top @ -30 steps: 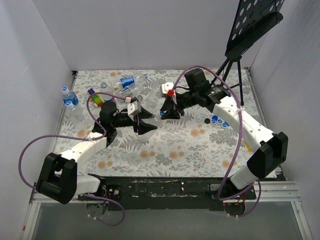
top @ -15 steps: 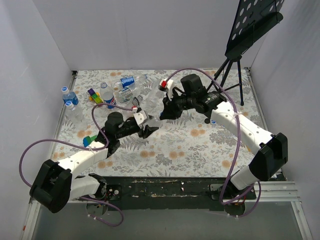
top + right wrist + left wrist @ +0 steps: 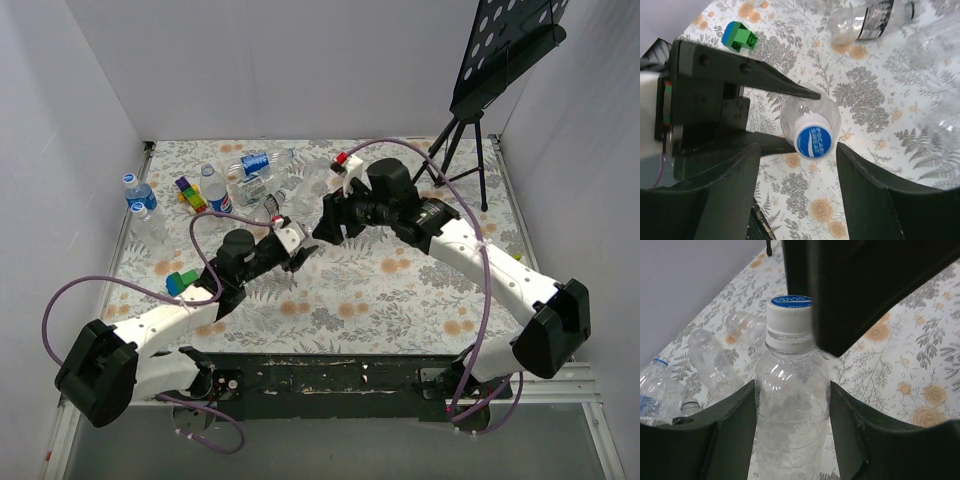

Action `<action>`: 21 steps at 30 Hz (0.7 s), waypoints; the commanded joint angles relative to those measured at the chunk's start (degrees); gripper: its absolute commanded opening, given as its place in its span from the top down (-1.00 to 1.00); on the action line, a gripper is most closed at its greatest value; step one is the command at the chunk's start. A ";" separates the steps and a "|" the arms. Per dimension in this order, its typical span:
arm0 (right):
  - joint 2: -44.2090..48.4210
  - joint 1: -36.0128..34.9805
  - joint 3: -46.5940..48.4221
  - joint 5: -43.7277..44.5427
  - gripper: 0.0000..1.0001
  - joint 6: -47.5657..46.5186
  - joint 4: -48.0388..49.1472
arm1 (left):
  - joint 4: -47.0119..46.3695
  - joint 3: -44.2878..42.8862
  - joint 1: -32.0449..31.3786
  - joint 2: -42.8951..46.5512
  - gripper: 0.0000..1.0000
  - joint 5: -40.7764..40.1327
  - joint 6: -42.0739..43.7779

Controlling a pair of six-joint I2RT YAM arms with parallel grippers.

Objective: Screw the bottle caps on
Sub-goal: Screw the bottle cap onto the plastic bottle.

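Robot lab test booth. Plain white walls (image 3: 280, 70) box in desk (image 3: 400, 300) with flower cloth. Left arm (image 3: 170, 315), right arm (image 3: 500, 275) bolted to metal rail (image 3: 330, 375). Purple cables (image 3: 110, 281). Black tripod stand (image 3: 462, 140) in far corner.

Clear bottle (image 3: 790, 440) upright in the left claw (image 3: 296, 260), blue-topped white cap (image 3: 789, 320) on its neck.

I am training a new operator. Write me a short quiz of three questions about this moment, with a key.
1. Which arm holds the clear bottle? A) left B) right C) neither
2. True or false: the right gripper is shut on the blue-topped cap.
3. Fill in: the toy block on the table is green and ____.
Key: 1: A, the left gripper clamps its body. 2: false, its fingers stand open, apart from the cap. 3: blue.
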State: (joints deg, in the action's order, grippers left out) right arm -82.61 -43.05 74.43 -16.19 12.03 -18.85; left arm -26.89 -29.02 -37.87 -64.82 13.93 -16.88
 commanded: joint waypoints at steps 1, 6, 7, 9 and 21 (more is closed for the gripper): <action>6.05 5.42 -0.69 -11.39 -0.39 -7.18 5.40 | 1.84 -5.52 6.03 -0.92 1.00 17.65 -7.79; 9.65 10.61 -2.62 -22.99 -0.39 -17.11 6.81 | -1.40 -7.98 11.23 -4.44 1.00 38.42 -15.79; 10.09 11.14 -2.63 -24.93 -0.39 -19.39 6.46 | -1.93 -8.16 11.67 -4.88 1.00 41.32 -16.51; 9.92 11.32 -1.93 -28.80 -0.36 -23.62 4.89 | -2.20 -8.51 11.76 -5.58 1.00 43.80 -17.39; 7.37 10.88 -3.33 -43.58 -0.38 -30.84 6.80 | -12.54 -5.80 11.76 -5.76 1.00 44.08 -25.11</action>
State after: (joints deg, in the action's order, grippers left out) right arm -75.50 -31.66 72.16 -52.82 -16.88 -16.05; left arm -31.03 -35.51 -26.35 -70.85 56.71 -36.18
